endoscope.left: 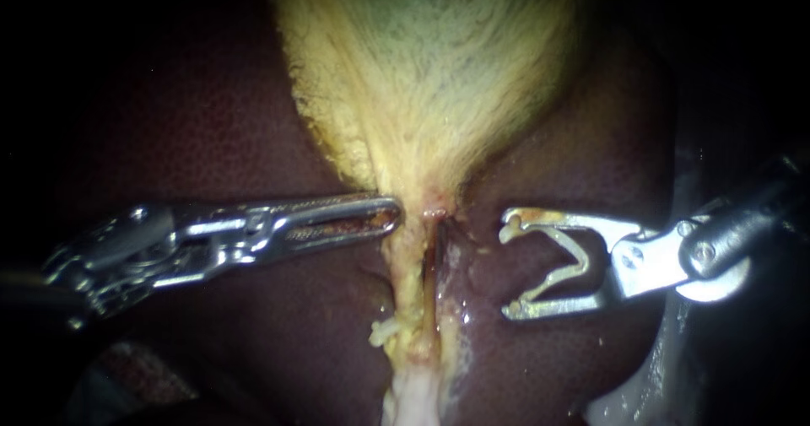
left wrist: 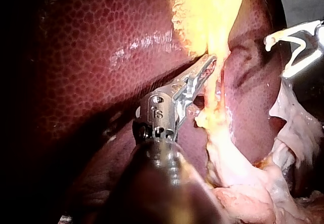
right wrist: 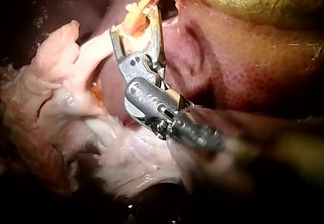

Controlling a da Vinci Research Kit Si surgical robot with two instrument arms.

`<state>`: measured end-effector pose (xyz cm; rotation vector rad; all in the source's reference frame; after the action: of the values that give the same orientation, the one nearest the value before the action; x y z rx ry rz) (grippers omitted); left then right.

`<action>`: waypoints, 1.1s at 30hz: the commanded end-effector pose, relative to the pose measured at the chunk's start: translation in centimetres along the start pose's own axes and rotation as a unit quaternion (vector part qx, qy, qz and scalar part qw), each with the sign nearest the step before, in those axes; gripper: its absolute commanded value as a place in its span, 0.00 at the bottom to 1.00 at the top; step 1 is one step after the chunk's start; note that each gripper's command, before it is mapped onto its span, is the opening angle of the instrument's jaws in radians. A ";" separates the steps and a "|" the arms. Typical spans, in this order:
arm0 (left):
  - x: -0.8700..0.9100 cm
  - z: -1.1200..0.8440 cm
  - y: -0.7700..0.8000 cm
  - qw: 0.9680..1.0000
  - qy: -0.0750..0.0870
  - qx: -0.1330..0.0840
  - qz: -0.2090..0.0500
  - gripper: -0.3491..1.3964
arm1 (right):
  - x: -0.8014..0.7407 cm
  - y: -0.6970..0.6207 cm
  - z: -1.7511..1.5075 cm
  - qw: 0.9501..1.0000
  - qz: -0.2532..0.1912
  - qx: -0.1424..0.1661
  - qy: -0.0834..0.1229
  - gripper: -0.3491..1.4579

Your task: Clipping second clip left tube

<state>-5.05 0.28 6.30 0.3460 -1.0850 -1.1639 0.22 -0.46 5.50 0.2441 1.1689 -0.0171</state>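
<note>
Two instruments in the shot, two clips, two tubes. The left instrument (endoscope.left: 395,215) has its jaws clamped together on the yellow fringe at the neck of the gallbladder (endoscope.left: 430,72), gripping with just the very tip. The right instrument (endoscope.left: 508,264) has its jaws spread wide, and one clip (endoscope.left: 565,243) is seated between them, touching both, with its mouth open and facing the tubes. The left tube (endoscope.left: 405,304), pale yellow, runs on from just past the left instrument's tip. It's ahead of the right instrument's jaws and apart from the open clip. A thin reddish second tube (endoscope.left: 431,278) lies right beside it, on the side nearer the open clip. Dark liver (endoscope.left: 211,139) lies under both instruments.
</note>
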 end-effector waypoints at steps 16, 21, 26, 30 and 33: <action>-0.31 -0.65 0.22 1.000 -0.007 -0.019 -0.007 0.00 | -0.24 -0.33 1.02 0.998 0.063 0.026 0.010 0.52; -0.31 -0.71 0.23 1.000 -0.007 -0.019 -0.007 0.00 | -0.37 -0.35 1.35 0.997 0.075 0.031 0.012 0.52; -0.31 -0.75 0.21 1.000 -0.007 -0.020 -0.007 0.00 | -0.52 -0.27 1.53 0.996 0.084 0.031 0.005 0.52; -0.32 -0.78 0.18 1.000 -0.009 -0.020 -0.008 0.00 | -0.69 -0.19 1.59 0.996 0.085 0.036 -0.017 0.52; -0.32 -0.79 0.16 1.000 -0.009 -0.020 -0.008 0.00 | -0.83 -0.15 1.63 0.995 0.086 0.028 -0.045 0.52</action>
<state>-4.30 0.39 5.87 0.3144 -1.0750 -1.2035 1.35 -1.02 6.88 0.3866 1.0494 0.0891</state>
